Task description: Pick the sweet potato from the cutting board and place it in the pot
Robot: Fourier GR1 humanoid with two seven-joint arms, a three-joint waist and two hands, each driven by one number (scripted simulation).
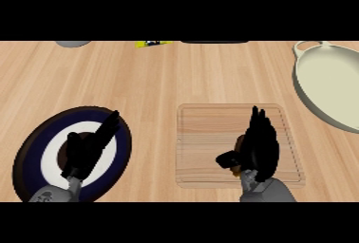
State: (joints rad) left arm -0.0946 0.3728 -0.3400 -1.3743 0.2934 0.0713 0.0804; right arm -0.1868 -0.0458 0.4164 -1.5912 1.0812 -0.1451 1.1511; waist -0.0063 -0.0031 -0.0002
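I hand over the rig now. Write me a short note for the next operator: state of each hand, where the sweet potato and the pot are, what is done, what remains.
Left hand: open, fingers straight, resting over the dark blue and white plate at the lower left; it holds nothing.
Right hand: over the cutting board, fingers and thumb curling round the sweet potato, which is mostly hidden; only a small orange part shows. I cannot tell whether it is lifted yet.
Pot: cream, at the right edge, nothing seen inside.
Done: hand has reached the sweet potato.
Left: lift it, carry it right, place it in the pot.
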